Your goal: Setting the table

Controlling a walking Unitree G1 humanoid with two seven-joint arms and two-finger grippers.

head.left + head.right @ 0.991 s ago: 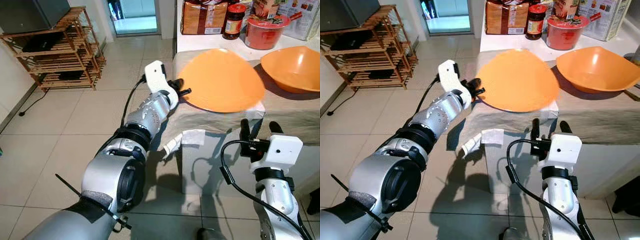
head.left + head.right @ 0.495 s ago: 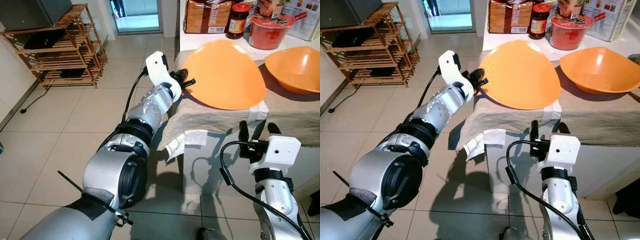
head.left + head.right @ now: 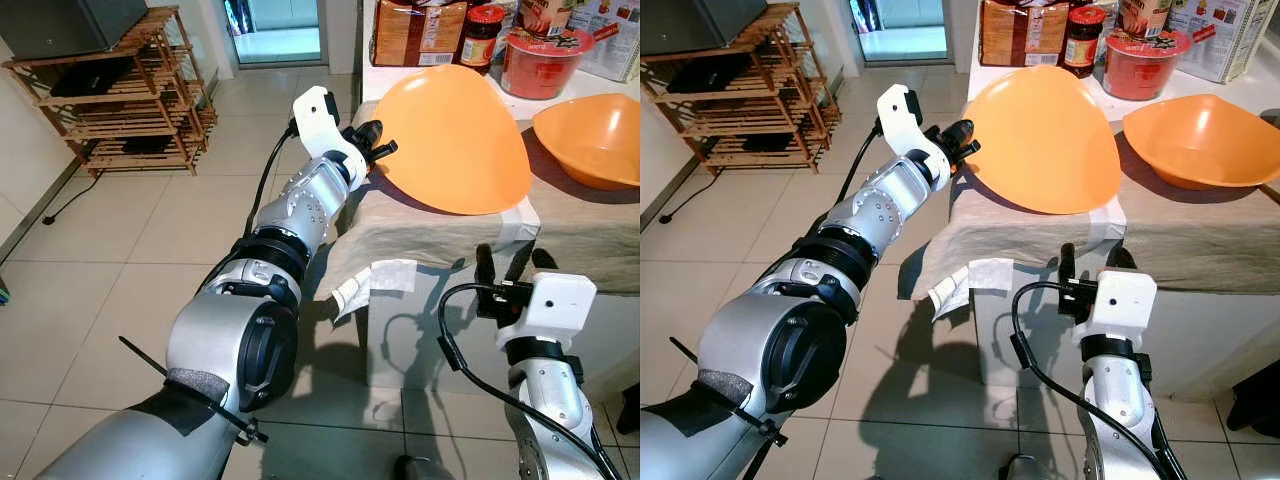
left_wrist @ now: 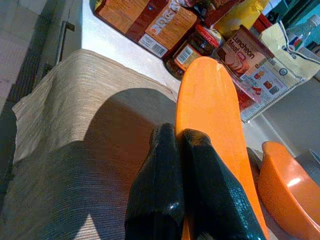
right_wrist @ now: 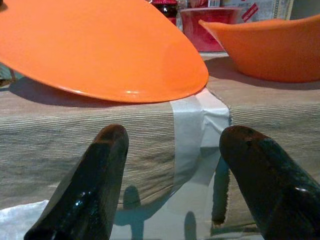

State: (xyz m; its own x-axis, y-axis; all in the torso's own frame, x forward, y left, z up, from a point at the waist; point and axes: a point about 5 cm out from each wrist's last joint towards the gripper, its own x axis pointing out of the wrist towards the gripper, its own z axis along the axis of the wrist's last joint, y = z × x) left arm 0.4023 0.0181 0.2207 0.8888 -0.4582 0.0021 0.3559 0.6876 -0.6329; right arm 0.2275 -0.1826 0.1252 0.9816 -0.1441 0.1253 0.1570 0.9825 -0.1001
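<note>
Pinching the left rim of the orange plate (image 3: 455, 135) with my left gripper (image 3: 372, 148), I hold it tilted above the cloth-covered table (image 3: 580, 225), its far edge raised. The orange bowl (image 3: 590, 135) sits just beside it. My right gripper (image 3: 505, 272), fingers spread, waits in front of the table edge.

Orange plate (image 3: 455, 140), beige ribbed cloth (image 3: 420, 225)
</note>
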